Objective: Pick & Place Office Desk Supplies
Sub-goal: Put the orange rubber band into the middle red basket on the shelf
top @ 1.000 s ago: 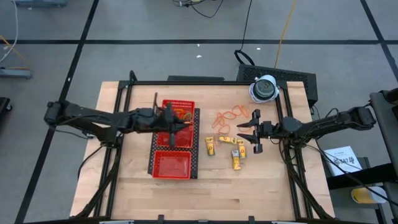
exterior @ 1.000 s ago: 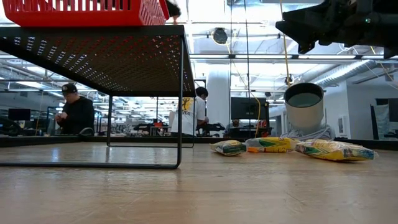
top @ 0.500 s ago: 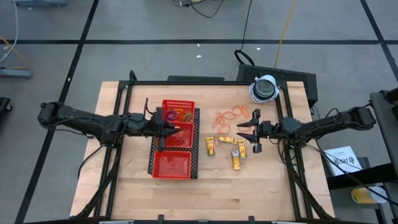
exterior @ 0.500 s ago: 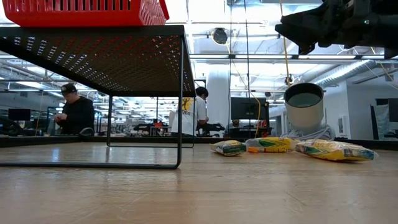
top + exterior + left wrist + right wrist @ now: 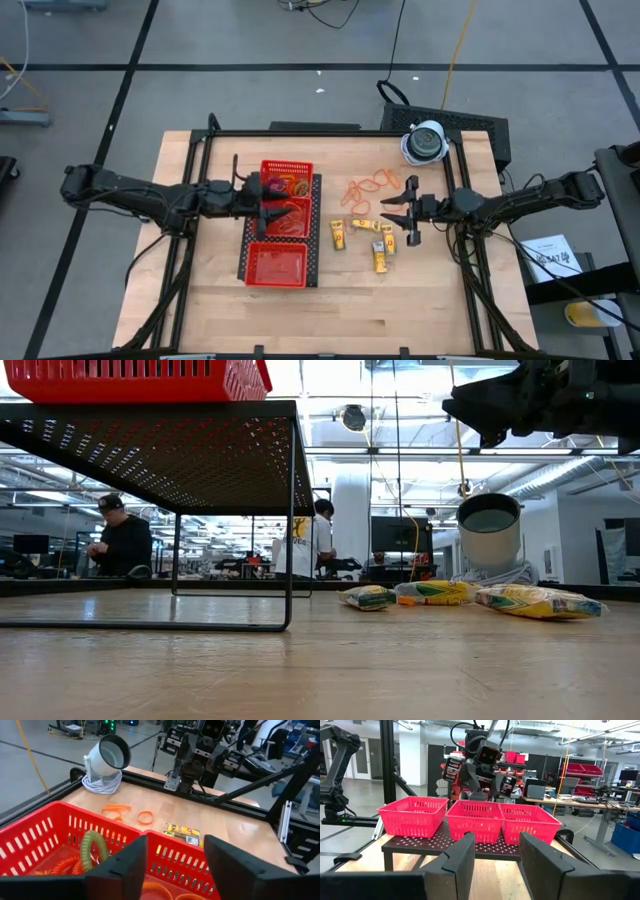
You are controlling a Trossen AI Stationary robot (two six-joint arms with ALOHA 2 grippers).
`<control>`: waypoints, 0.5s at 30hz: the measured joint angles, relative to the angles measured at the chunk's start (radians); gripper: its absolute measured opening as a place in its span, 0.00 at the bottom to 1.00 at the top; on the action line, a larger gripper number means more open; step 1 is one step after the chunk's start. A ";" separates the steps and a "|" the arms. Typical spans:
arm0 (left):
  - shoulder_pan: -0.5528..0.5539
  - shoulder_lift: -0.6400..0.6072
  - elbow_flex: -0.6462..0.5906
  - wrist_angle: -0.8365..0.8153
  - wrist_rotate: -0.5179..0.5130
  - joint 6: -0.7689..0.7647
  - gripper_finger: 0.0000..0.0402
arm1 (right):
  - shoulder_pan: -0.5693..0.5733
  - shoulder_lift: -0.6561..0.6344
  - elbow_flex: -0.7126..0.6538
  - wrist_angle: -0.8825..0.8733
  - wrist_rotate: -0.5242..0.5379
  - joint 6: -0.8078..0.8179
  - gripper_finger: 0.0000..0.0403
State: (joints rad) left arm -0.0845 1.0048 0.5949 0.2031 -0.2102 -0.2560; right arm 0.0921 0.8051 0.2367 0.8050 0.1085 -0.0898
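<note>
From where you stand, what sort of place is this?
Probably a robotics lab or workshop: open floor beyond the wooden table, more workbenches with red bins behind, and a person working at a far desk.

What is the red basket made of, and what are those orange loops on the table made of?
The red basket looks like hard, slightly shiny plastic: its walls are moulded into neat rows of slots. The orange loops seem to be rubber bands: thin, matte, and lying in floppy, bent shapes that something stiff wouldn't take. The table under them looks like pale wood with visible plank lines.
</note>
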 joint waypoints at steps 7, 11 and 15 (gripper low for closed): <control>0.001 -0.137 0.001 -0.032 -0.001 0.035 0.65 | 0.000 0.000 0.001 -0.101 0.075 0.044 0.35; 0.001 -0.247 0.001 -0.076 -0.019 0.070 0.67 | 0.000 0.000 0.001 -0.235 0.212 0.068 0.36; 0.001 -0.286 0.002 -0.120 -0.090 0.071 0.67 | -0.022 0.007 0.001 -0.390 0.341 0.116 0.37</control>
State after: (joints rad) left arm -0.0837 0.7189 0.5964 0.0831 -0.2999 -0.1849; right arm 0.0696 0.8122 0.2379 0.4153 0.4494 0.0260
